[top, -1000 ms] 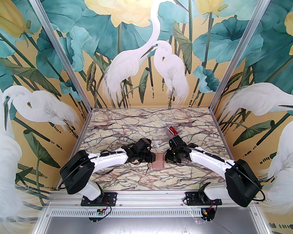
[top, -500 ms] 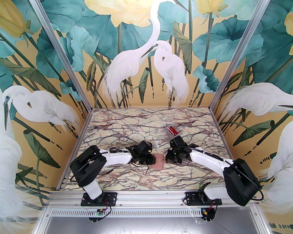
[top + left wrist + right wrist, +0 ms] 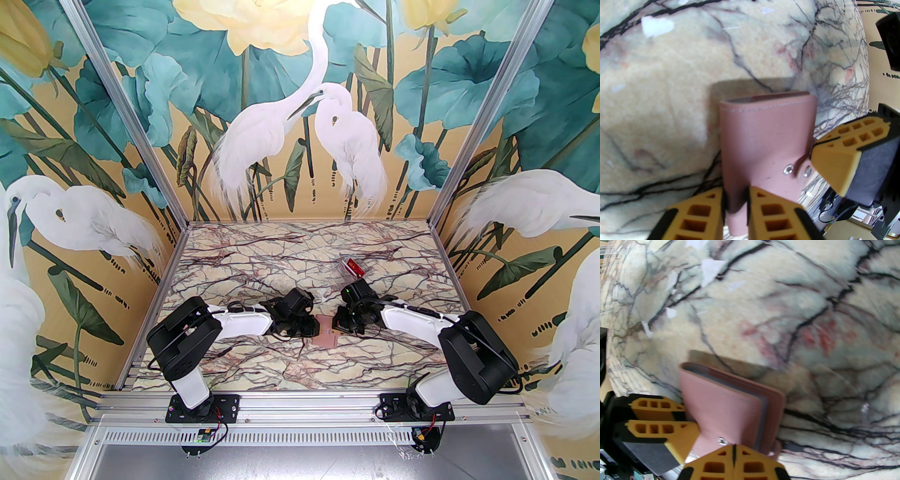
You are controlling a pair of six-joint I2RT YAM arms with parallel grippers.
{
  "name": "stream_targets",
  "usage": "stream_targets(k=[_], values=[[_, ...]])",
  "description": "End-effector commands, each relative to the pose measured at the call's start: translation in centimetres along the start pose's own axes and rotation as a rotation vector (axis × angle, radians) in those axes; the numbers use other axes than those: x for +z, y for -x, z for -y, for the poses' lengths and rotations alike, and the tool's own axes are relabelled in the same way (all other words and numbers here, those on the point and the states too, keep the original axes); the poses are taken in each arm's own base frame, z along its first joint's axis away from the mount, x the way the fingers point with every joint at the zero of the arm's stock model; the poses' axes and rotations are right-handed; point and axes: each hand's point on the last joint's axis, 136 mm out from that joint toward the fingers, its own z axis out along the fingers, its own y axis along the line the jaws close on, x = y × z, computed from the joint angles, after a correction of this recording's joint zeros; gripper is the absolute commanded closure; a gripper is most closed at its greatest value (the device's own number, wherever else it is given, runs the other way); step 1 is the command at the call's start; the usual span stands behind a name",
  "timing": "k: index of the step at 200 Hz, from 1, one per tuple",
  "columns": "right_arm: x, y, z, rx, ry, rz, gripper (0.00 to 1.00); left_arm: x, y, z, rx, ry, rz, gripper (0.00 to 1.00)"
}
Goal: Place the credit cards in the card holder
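The pink card holder (image 3: 721,401) is seen mostly folded against the marble table (image 3: 787,310), with grey sleeves (image 3: 764,404) peeking out along one edge. Its snap tab (image 3: 712,439) is beside the right gripper (image 3: 733,452), yellow fingers (image 3: 714,465) pressed tight together. The opposite side is clamped by the left gripper (image 3: 689,415), down at lower left.

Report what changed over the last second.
The left gripper closed on an edge of the card holder, its elbow swinging inward. The right gripper finished shutting beside the snap tab and edged left. The card holder hardly moved; the red card stayed put.
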Motion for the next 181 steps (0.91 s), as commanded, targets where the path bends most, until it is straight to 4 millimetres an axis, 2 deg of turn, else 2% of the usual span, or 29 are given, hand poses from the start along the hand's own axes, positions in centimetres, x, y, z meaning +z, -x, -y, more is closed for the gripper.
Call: stream_targets(k=[1, 20, 48, 65, 76, 89, 97, 140, 181], values=[[0.2, 0.1, -0.2, 0.014, 0.026, 0.003, 0.96, 2.1, -2.1, -2.1, -0.017, 0.066, -0.061, 0.78], [-0.1, 0.1, -0.4, -0.002, 0.027, 0.006, 0.95, 2.1, -2.1, -2.1, -0.017, 0.067, -0.062, 0.79], [-2.2, 0.0, -0.4, -0.055, -0.016, 0.034, 0.91, 2.1, -2.1, -2.1, -0.018, 0.068, -0.063, 0.79], [-3.0, -0.3, 0.2, -0.055, -0.058, 0.044, 0.90, 2.1, -2.1, -2.2, -0.018, 0.074, -0.063, 0.79], [-2.9, -0.8, 0.7, -0.048, -0.066, 0.033, 0.88, 2.2, -2.1, -2.2, -0.018, 0.076, -0.064, 0.80], [-2.6, -1.4, 1.1, -0.036, -0.067, 0.008, 0.78, 2.2, -2.0, -2.2, -0.019, 0.078, -0.061, 0.80], [-2.4, -1.6, 1.3, -0.030, -0.062, 0.002, 0.76, 2.3, -2.1, -2.2, -0.019, 0.078, -0.063, 0.80], [-1.4, -1.8, 1.4, -0.013, -0.053, -0.029, 0.82, 2.3, -2.1, -2.3, -0.016, 0.089, -0.066, 0.80], [-0.5, -1.6, 1.3, 0.008, -0.038, -0.036, 0.82, 2.5, -2.2, -2.4, -0.018, 0.089, -0.069, 0.81]])
